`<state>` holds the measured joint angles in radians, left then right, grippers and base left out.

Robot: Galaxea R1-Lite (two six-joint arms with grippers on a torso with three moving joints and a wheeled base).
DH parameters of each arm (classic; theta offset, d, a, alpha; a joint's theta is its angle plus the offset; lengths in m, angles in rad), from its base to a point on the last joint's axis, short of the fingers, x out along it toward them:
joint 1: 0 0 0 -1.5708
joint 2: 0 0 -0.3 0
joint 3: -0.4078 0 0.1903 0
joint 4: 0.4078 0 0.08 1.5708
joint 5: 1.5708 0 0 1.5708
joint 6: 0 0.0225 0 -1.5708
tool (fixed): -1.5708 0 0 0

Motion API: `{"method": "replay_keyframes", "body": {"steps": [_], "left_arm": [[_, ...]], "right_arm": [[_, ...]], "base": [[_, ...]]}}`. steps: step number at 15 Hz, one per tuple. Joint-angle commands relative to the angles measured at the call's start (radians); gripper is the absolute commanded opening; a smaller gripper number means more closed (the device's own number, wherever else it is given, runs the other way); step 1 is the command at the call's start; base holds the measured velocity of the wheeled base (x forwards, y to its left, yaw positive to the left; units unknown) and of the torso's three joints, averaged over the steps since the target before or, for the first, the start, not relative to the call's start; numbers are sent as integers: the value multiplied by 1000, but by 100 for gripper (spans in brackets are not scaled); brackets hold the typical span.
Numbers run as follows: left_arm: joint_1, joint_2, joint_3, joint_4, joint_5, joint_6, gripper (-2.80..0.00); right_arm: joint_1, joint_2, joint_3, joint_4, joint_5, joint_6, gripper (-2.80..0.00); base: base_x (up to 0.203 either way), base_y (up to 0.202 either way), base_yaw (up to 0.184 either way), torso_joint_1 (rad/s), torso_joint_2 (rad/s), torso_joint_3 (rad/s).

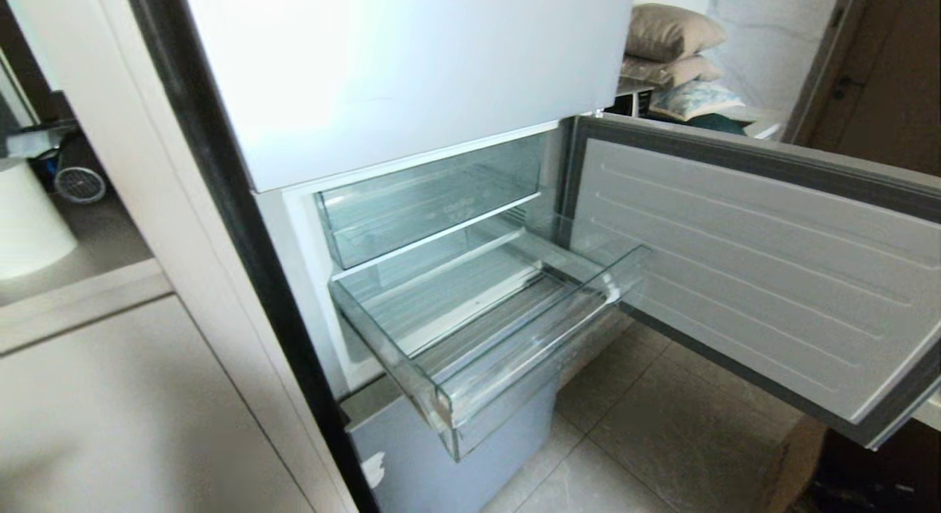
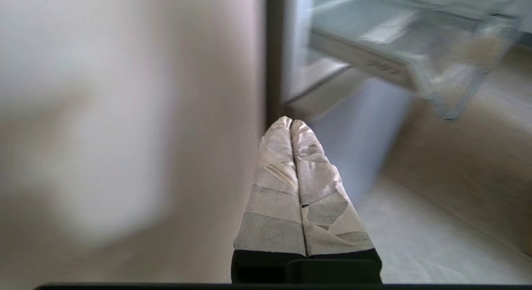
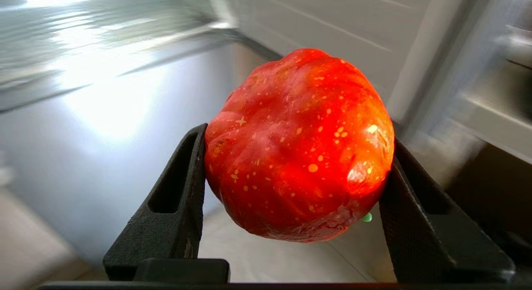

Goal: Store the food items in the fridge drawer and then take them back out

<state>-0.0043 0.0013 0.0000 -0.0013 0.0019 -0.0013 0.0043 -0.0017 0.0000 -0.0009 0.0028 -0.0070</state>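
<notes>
Right now the right tool [image 3: 297,157] is clamping the red ribbed toy fruit [image 3: 299,148] between its two black fingers [image 3: 174,207], holding it in the air near the fridge; neither is showing in the head view. Meanwhile the clear fridge drawer [image 1: 514,366] is standing pulled out and holding nothing, below another clear bin [image 1: 426,204], with the fridge door [image 1: 757,278] swung open to its right. Off to the left, the left tool [image 2: 291,124] is hanging with its taped fingers [image 2: 274,190] pressed together.
</notes>
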Motion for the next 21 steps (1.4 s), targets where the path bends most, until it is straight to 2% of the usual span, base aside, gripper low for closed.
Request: {"method": "replay_keyframes", "body": {"steps": [1, 16, 19, 21], "left_arm": [[0, 0, 0, 0, 0, 0, -280], [0, 0, 0, 0, 1, 0, -280], [0, 0, 0, 0, 0, 0, -280], [0, 0, 0, 0, 1, 0, -280]], "right_arm": [[0, 2, 0, -1, 0, -1, -280], [0, 3, 0, -1, 4, -11, -280], [1, 138, -1, -22, 7, -14, -280], [-2, 310, -29, -109, 4, -7, -280]], "base": [[1, -10, 175, -1, 2, 3], [1, -7, 163, 3, 5, 2], [0, 0, 0, 0, 0, 0], [0, 0, 0, 0, 0, 0]]}}
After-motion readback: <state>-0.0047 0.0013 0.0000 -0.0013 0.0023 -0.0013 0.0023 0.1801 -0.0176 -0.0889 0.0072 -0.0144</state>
